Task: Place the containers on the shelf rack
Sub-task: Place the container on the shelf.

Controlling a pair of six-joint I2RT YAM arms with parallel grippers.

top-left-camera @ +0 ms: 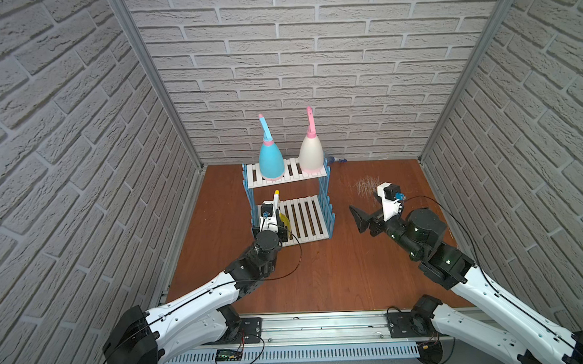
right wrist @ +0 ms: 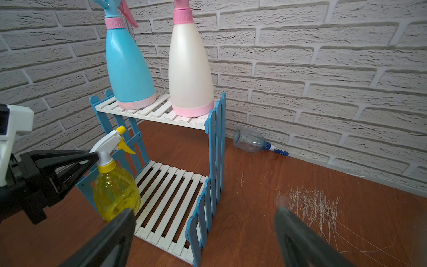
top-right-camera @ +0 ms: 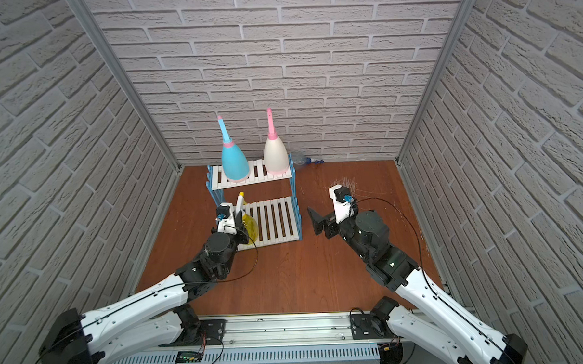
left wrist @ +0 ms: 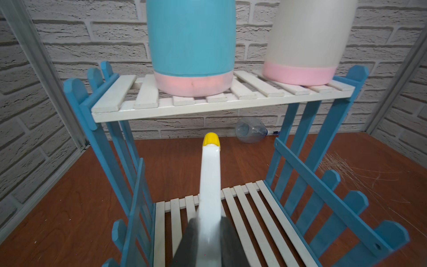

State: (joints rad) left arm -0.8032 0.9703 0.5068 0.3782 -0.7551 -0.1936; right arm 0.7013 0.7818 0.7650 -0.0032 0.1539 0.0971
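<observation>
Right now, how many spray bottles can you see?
4. Blue bottle and cream bottle stand on the upper shelf; yellow bottle, in the left gripper, at the lower shelf's left end; clear bottle lies by the back wall.

Top views overhead, wrist views close, all sharing shelf rack

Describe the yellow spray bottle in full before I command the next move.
The yellow spray bottle has a round, clear yellow plastic body, a yellow collar and a white spray head with yellow trigger and nozzle tip. It stands upright over the left front part of the shelf rack's lower shelf. The left tool is shut on its neck, just under the head. Its base is hidden, so whether it rests on the slats cannot be told.
</observation>
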